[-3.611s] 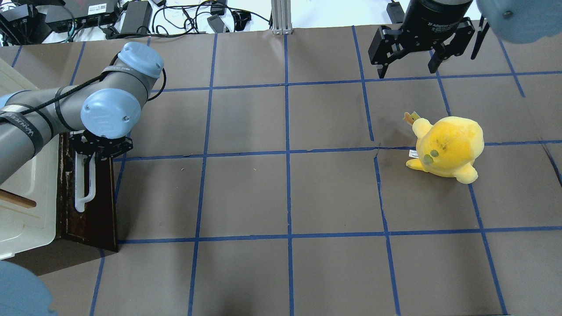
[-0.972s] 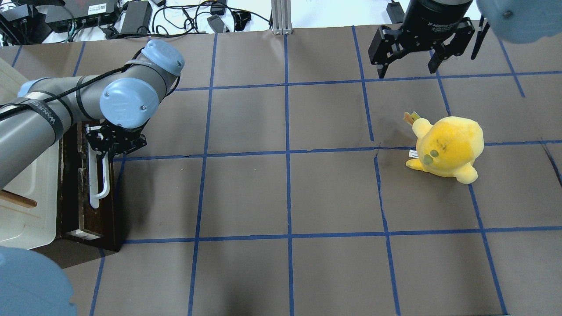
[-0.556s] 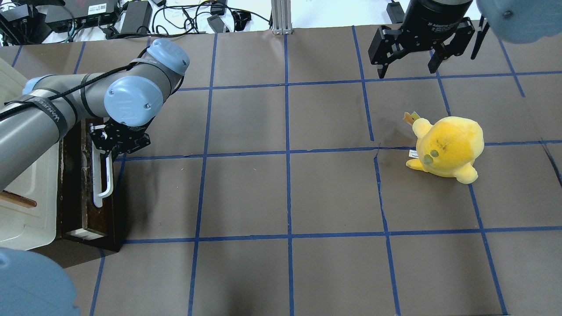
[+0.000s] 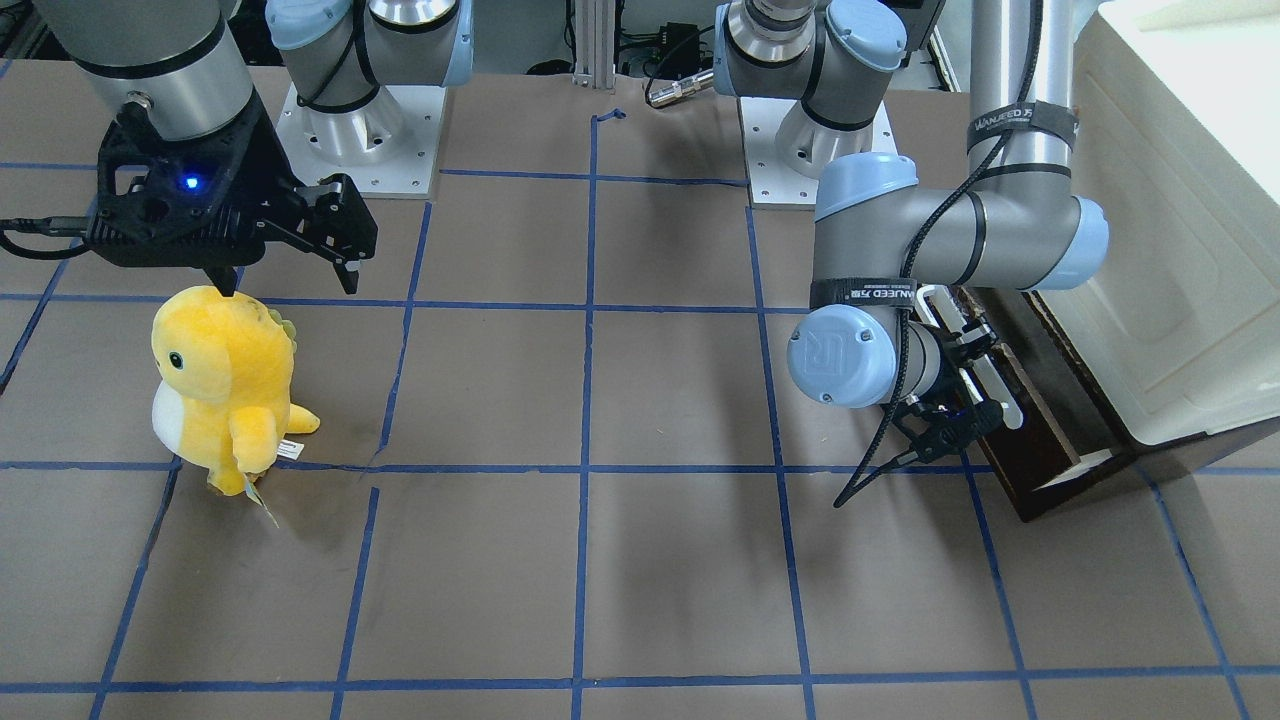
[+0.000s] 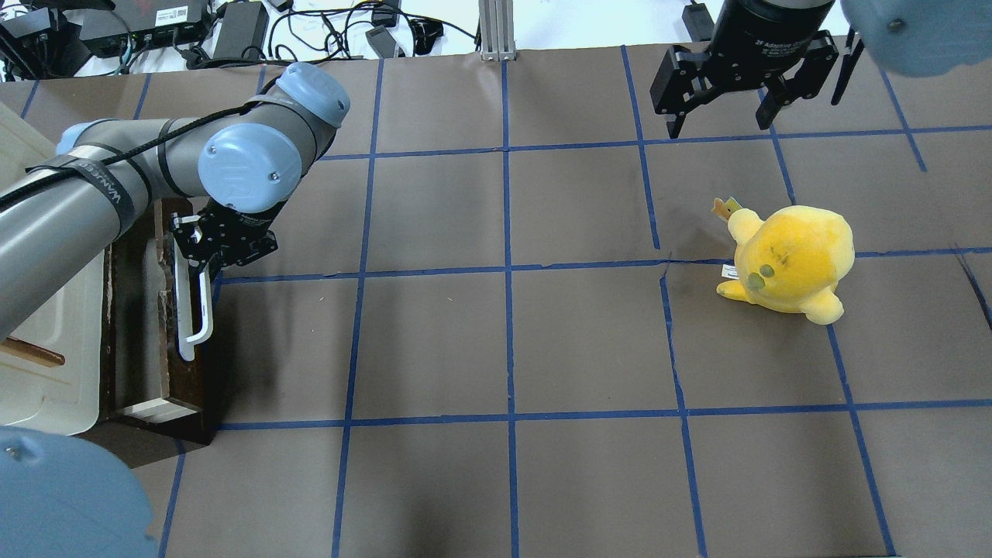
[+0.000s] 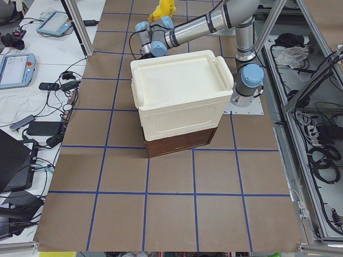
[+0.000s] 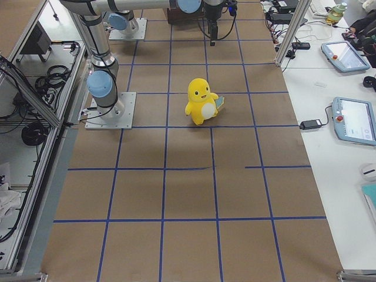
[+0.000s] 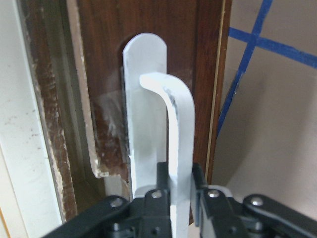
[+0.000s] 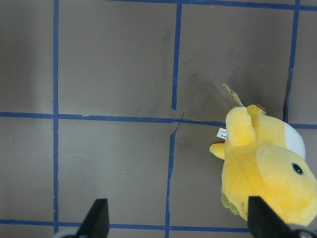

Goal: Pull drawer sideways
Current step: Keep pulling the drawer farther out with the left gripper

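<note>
The drawer [image 5: 194,387] sits at the bottom of the cream-white cabinet [image 5: 46,341] at the robot's left end of the table [image 5: 504,349]. Its dark brown front faces the middle of the table. The drawer stands partly out of the cabinet: a strip of its pale wood side [image 5: 151,409] shows between the front panel and the cabinet body in the overhead view. The long white bar handle [image 5: 188,310] runs along the drawer front. The left end effector [image 5: 198,260] is near the middle of this handle, and the left wrist view shows its fingers [image 8: 161,181] pressed against both sides of the white bar, pinching it. The left arm reaches in over the cabinet, with its wrist just in front of the drawer face. The right end effector [image 5: 718,128] hangs above the table at the far right, fingers spread wide and holding nothing. A yellow plush toy [image 5: 790,260] stands upright on the table near the right end effector and apart from it, with a tag [image 5: 726,206] at its back. The toy is well apart from the drawer. The table is covered in brown paper marked with a grid of blue tape [image 5: 508,341].
</note>
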Robot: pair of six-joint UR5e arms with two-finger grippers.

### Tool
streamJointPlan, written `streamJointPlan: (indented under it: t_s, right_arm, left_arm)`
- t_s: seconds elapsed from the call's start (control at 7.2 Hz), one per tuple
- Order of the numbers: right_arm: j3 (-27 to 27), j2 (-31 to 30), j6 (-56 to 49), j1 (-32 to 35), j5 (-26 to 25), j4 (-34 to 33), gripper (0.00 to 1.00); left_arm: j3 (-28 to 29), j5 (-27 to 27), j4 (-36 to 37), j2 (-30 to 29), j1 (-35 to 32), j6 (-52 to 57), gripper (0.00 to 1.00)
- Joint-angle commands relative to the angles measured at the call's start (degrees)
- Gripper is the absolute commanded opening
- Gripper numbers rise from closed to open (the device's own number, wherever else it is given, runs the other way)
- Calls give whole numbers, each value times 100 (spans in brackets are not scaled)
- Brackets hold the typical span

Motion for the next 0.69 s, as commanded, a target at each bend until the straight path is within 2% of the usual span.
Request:
streamJointPlan:
  t_s: [0.0, 0.56]
  right_arm:
    - [0, 0, 0, 0, -2, 0, 100]
    - [0, 0, 0, 0, 7, 0, 100]
  left_arm:
    - [103, -25, -115, -82, -102, -167, 0]
    - [200, -130, -228, -135, -173, -360, 0]
